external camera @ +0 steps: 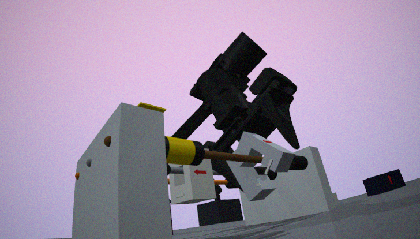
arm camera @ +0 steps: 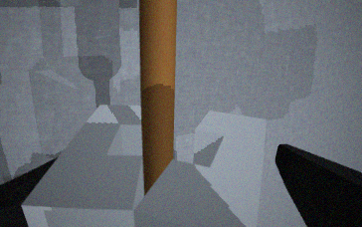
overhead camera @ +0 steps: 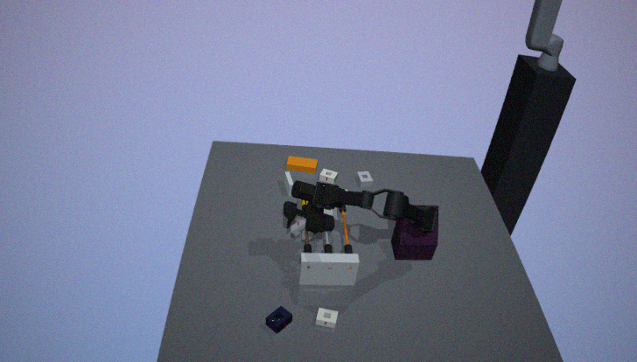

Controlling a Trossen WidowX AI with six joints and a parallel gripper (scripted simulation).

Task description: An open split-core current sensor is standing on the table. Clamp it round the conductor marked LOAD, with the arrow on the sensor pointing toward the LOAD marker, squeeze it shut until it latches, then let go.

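Note:
The light grey split-core sensor (external camera: 261,163) sits tilted round the brown conductor (external camera: 232,156), its two halves standing apart at an angle. A red arrow mark (external camera: 267,141) is on its top face; I cannot tell which way it points. That conductor carries a yellow sleeve (external camera: 181,150) at the near end block (external camera: 120,174). My gripper (external camera: 260,144) is open astride the sensor, with its halves between the fingers. In the wrist view the conductor (arm camera: 158,95) runs down between the sensor halves (arm camera: 94,169), and the gripper (arm camera: 171,199) has a finger on each outer side, apart from them.
A second grey sensor (external camera: 192,182) with a left-pointing arrow hangs on another rod. Loose sensors lie about: white ones (overhead camera: 328,175) (overhead camera: 326,317) and a dark blue one (overhead camera: 278,318). An orange block (overhead camera: 301,163), the arm's purple base (overhead camera: 415,238) and a black pillar (overhead camera: 526,146) also stand here.

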